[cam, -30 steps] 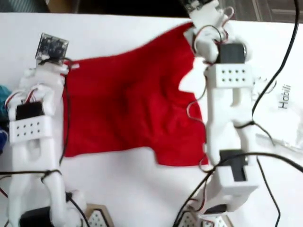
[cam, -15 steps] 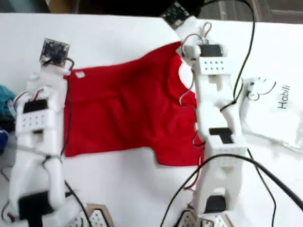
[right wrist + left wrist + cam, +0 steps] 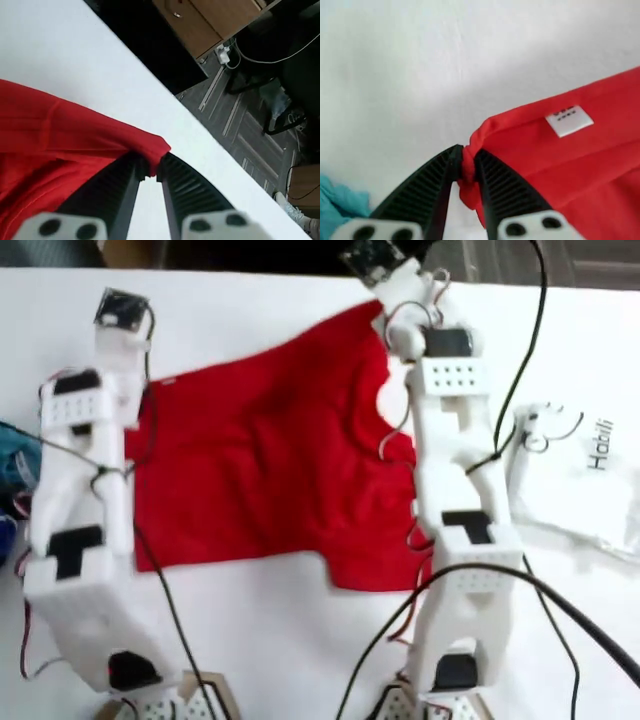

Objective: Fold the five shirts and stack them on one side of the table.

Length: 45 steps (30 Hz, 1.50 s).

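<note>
A teal cloth [image 3: 10, 460] is lying at the table's [image 3: 280, 660] left edge, beside the left arm [image 3: 75, 490]. A white bag [image 3: 570, 480] is sitting just right of the right arm [image 3: 455, 460]. That arm is stretching over the red shirt's [image 3: 260, 470] right side and hiding part of it.

The shirt is lying spread flat between the arms. Its long axis is running left to right, its far edge is rising toward the right, and one sleeve [image 3: 375, 570] is pointing toward the near edge.

The left gripper [image 3: 465, 165] is pinching the shirt's far left corner near a white tag [image 3: 568, 121]. The right gripper [image 3: 150, 170] is pinching the far right corner.
</note>
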### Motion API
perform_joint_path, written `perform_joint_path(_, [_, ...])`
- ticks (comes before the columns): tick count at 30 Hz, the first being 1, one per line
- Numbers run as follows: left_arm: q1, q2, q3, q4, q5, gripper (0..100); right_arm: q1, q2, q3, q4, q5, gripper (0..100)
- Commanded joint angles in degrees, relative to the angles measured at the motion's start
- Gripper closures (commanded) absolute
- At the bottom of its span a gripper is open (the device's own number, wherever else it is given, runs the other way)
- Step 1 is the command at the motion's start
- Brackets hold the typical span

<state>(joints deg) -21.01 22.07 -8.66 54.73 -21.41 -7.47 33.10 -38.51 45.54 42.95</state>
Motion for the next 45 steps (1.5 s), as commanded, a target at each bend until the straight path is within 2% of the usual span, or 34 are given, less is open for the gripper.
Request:
perform_joint_path(1, [-0.2,4.4,-14.7,6.3,0.3,98,-1.0,0.5,-4.1,-4.4,0.6,97.8])
perform_joint_path(11, [0.2,15.8,-43.6,15.6,0.4,98,-1.5,7.1,-8.2,-5.7,0.4,97.8])
perform_joint_path(18, [0.2,23.6,-54.4,14.9,0.4,98,-2.0,12.7,-12.2,-6.2,0.4,97.8])
perform_joint_path(24, [0.1,29.6,-62.2,14.7,0.4,98,-1.5,18.8,-23.4,-9.2,0.5,97.8])
perform_joint_path(32, [-0.2,30.9,-67.5,14.3,0.5,98,-1.9,24.0,-32.6,-9.4,0.7,97.8])
perform_joint_path(39, [0.0,31.4,-74.9,14.5,4.5,98,-0.8,24.8,-39.6,-9.3,0.6,97.8])
perform_joint_path(45, [0.2,31.5,-64.8,14.2,4.3,98,-0.7,26.6,-36.3,-8.8,0.6,97.8])
